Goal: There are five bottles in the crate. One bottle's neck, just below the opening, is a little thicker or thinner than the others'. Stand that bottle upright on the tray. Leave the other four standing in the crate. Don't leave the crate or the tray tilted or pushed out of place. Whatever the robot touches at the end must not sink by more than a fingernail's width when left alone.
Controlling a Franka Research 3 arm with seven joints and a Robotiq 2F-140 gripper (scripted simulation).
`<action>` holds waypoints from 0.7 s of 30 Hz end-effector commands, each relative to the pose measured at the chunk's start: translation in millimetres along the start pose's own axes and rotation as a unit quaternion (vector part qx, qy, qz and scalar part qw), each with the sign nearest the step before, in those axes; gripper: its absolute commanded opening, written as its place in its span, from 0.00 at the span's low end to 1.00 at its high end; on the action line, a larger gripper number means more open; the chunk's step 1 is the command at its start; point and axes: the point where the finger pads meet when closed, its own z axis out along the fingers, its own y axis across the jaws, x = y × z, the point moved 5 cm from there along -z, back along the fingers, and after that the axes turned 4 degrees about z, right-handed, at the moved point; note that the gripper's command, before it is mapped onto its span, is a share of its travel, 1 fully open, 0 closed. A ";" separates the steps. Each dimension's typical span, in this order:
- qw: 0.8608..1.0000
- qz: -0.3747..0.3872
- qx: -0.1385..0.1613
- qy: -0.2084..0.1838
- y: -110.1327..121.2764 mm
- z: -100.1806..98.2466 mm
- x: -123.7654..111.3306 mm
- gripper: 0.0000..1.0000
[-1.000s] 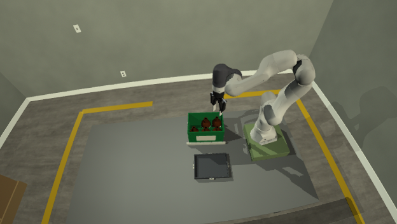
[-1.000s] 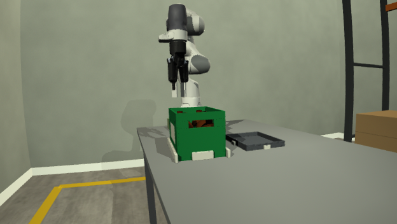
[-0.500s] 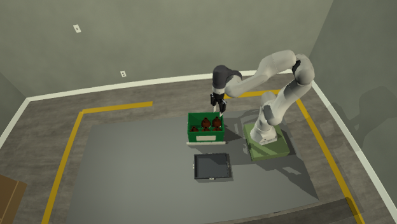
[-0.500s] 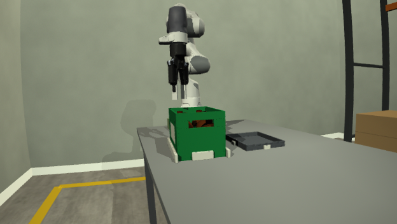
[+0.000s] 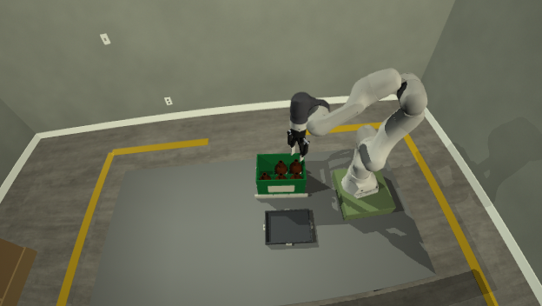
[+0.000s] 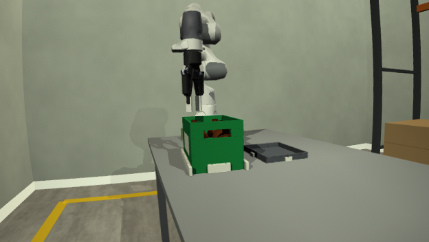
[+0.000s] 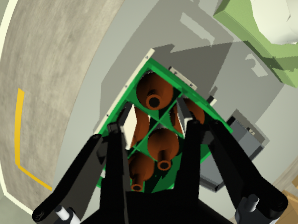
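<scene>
A green crate [image 5: 280, 176] stands on the grey table and holds several brown bottles [image 5: 280, 166], all upright in their cells. The crate also shows in the exterior view [image 6: 213, 144] and in the wrist view [image 7: 160, 143], where I look down on bottle openings [image 7: 154, 99]. My gripper [image 5: 298, 149] hangs a little above the crate's rim at the side near the robot base, pointing straight down. Its fingers stand partly apart with nothing between them. The dark grey tray [image 5: 290, 227] lies flat in front of the crate. I cannot tell the neck widths apart.
White blocks [image 6: 218, 168] sit along the crate's foot. The robot base stands on a green pedestal [image 5: 365, 197] right of the crate. A brown box [image 6: 407, 140] stands off the table at the far left.
</scene>
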 end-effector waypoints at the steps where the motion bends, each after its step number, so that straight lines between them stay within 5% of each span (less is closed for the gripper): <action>1: 1.000 -0.002 0.003 -0.002 -2.4 4.4 -0.7 0.44; 21: 1.000 -0.002 0.003 -0.002 -2.5 15.5 -0.7 0.44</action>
